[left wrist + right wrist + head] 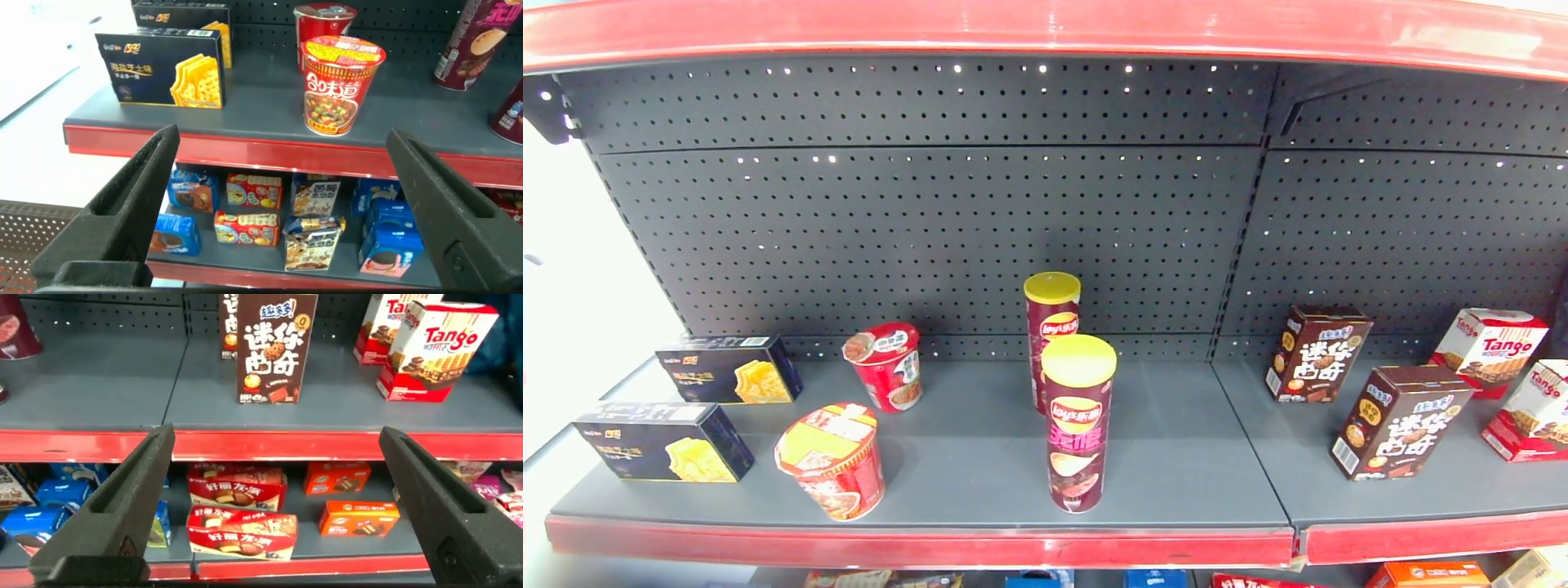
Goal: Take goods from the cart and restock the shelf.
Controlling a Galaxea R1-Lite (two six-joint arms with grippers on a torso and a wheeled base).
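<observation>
Your left end effector [282, 135] is spread wide and empty before the red-edged shelf [245, 151], facing a noodle cup [341, 83]. Your right end effector [278, 431], likewise released, faces a brown cookie box [267, 347]. A chip can [1078, 420] stands upright mid-shelf.

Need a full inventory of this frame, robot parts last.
shelf: 1, grey deck with red front lip, across the head view
back panel: 1, dark perforated, behind the goods
cracker boxes: 2, dark with yellow, left end
cup noodles: 2, red, left of centre
chip cans: 2, maroon with yellow lids, upright, centre
cookie boxes: 2, brown, right section
wafer boxes: 2, red and white, far right
lower-shelf packs: many, blue, red, orange, tier below
left gripper: open, empty, before the shelf lip
right gripper: open, empty, before the shelf lip
</observation>
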